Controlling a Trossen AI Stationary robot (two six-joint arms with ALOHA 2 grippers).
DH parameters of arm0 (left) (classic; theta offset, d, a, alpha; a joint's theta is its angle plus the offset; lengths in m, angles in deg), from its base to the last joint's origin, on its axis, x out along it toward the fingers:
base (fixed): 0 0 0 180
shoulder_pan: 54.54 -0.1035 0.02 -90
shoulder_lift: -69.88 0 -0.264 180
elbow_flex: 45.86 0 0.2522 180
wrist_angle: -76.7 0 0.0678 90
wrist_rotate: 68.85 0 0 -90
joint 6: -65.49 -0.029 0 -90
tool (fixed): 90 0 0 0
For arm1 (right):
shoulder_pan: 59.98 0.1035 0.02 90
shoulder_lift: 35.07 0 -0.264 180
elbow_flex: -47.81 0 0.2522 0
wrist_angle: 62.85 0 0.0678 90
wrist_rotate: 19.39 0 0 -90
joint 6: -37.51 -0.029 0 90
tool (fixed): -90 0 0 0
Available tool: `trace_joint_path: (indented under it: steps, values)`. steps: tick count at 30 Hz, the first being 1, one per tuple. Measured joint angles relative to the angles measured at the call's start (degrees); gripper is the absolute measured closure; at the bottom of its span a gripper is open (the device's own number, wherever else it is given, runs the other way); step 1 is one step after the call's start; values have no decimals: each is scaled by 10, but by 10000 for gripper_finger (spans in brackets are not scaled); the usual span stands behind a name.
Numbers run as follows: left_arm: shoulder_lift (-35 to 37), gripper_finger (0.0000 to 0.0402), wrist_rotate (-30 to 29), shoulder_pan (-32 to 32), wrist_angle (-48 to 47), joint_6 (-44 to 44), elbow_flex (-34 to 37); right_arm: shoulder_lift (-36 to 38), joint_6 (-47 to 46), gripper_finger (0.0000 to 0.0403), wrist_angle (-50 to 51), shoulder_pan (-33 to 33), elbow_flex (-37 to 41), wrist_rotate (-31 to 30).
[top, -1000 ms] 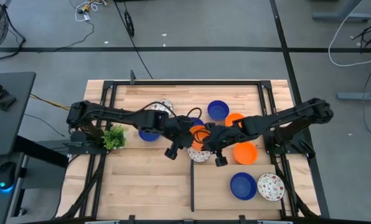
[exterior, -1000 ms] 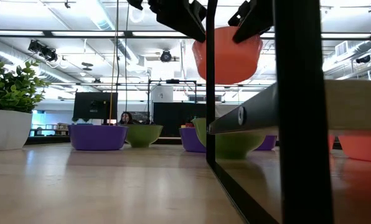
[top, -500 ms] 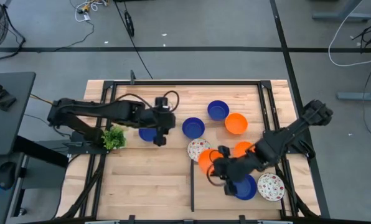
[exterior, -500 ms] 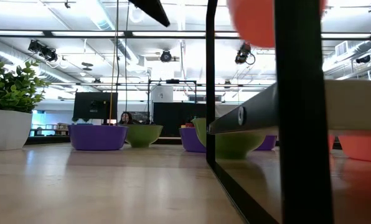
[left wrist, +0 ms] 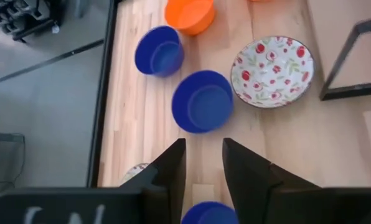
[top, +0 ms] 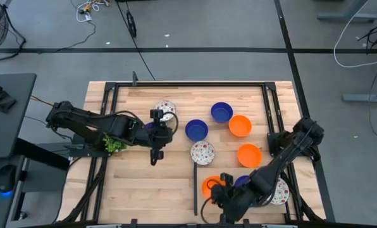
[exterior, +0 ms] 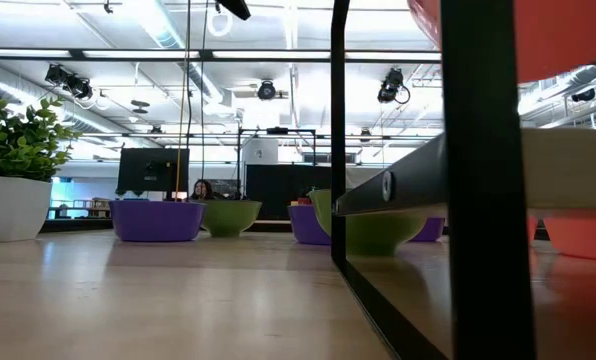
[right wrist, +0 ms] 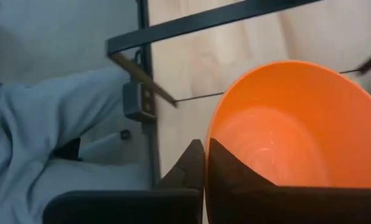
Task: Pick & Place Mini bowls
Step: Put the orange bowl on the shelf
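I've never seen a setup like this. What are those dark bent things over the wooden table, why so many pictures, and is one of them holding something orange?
Those are two robot arms. One camera looks straight down on the table, one sits at table height, and one rides on each wrist. Small bowls lie scattered on the wood: blue, orange and white with red specks, like the speckled bowl near the middle. The right gripper, near the table's front edge, is clamped on the rim of an orange bowl; its wrist camera shows this close up. The left gripper is open and empty, above a blue bowl.
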Motion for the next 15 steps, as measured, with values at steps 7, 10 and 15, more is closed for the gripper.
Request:
trace_joint_path:
  steps: [7,10,15]
  values:
    - [1,294,-2,19,4,48,23,-53,-47,403,4,26,-19,-35]
    - [7,294,0,28,38,71,64,-68,-59,403,5,37,-19,-56]
    - [29,294,20,53,169,104,173,-90,-63,403,3,49,-19,-72]
